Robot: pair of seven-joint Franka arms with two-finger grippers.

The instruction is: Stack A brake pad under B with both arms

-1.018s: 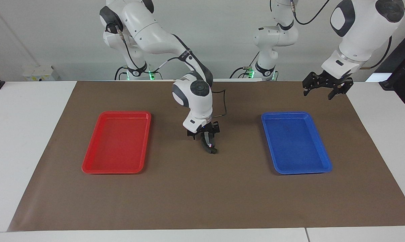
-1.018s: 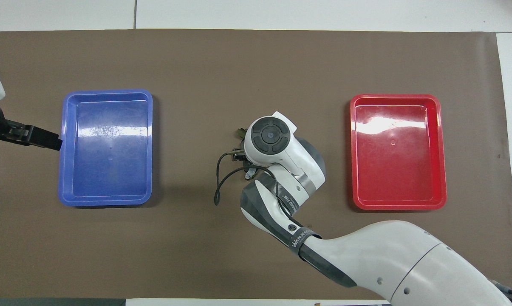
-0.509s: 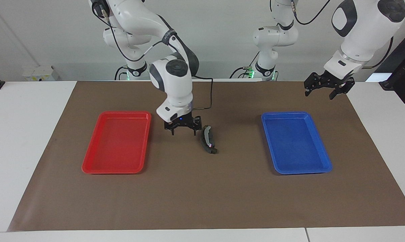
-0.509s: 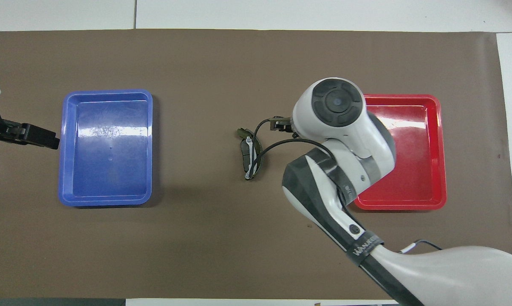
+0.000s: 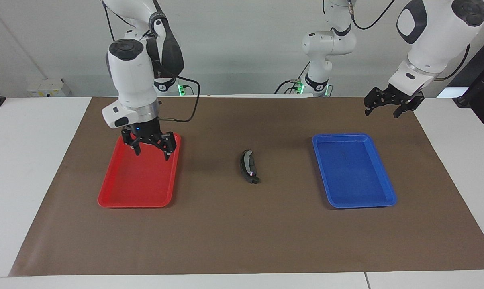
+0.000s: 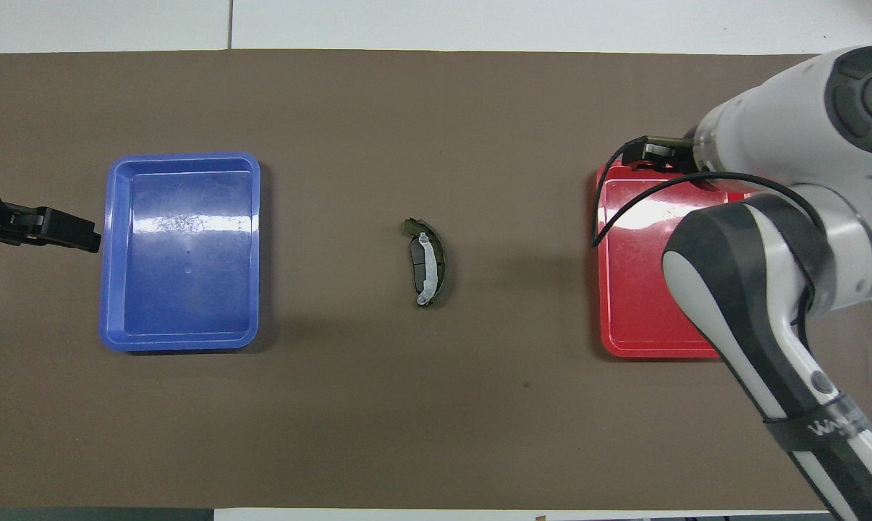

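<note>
Facing view: brown mat point(image 5: 242, 233) on white table point(image 5: 29, 168), pale wall. Red tray point(image 5: 117, 198) and blue tray point(image 5: 382, 196) hold nothing. B point(image 5: 248, 166) lies on A brake pad point(image 5: 254, 180) — between trays. Right gripper point(image 5: 150, 149) over red tray, fingers apart; left gripper point(image 5: 380, 111) raised, apart.

Overhead view: B point(image 6: 430, 262) mid-mat; blue tray point(image 6: 113, 253) bare.

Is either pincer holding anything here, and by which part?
Nothing is held. Right pincer open over red tray; left pincer open, waiting.

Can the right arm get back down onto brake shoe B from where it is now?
Probably yes. Brake shoe B lies in the open between the trays; the right gripper, open and empty, hangs over the red tray beside it.
</note>
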